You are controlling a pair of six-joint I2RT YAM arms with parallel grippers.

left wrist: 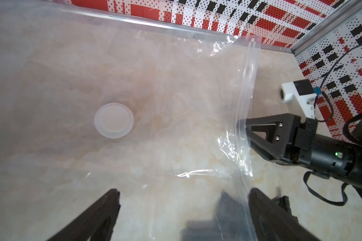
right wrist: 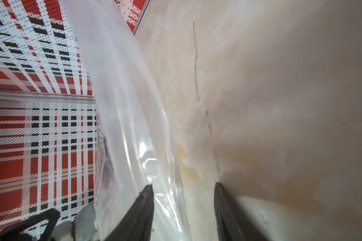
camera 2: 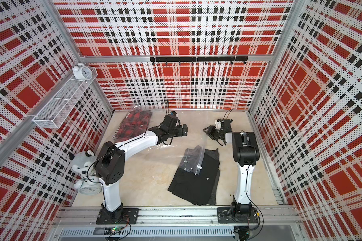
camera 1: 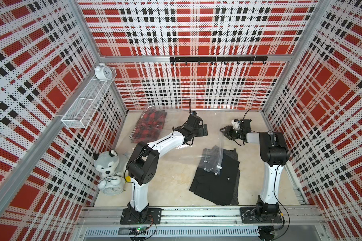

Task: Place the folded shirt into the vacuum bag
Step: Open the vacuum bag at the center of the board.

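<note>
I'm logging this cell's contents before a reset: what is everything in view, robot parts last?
vacuum bag: one, clear with round white valve, spread over the table, far middle.
black shirt: one, black, front middle, under the bag's zip edge.
red-and-black shirt: one, far left corner, covered by clear plastic.
plush dog: one, grey and white, left edge.
wire shelf: one, white, left wall.
alarm clocks: two, white, one on the shelf, one by the plush dog.
hook rail: one, black, back wall.
left tool: one, black, open above the bag.
right tool: one, black, open at the bag's zip edge.
</note>
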